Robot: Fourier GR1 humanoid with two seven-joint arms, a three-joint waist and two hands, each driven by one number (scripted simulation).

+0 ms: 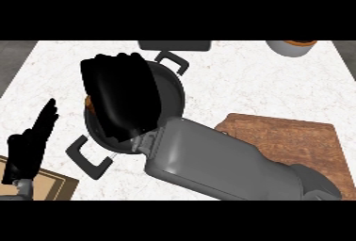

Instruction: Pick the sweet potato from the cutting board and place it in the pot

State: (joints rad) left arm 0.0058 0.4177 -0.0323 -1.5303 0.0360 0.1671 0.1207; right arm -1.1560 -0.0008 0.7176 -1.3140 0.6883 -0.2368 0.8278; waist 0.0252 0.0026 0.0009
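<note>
Marble counter (243,80), right hand (118,94) over the pot (173,92), hold unclear; left hand (24,146) flat, fingers straight

sweet potato (88,101) mostly hidden, right hand (118,94) covering pot (173,92)

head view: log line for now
right robot hand over pot | sweet potato peeking under it | left robot hand resting, open
</note>
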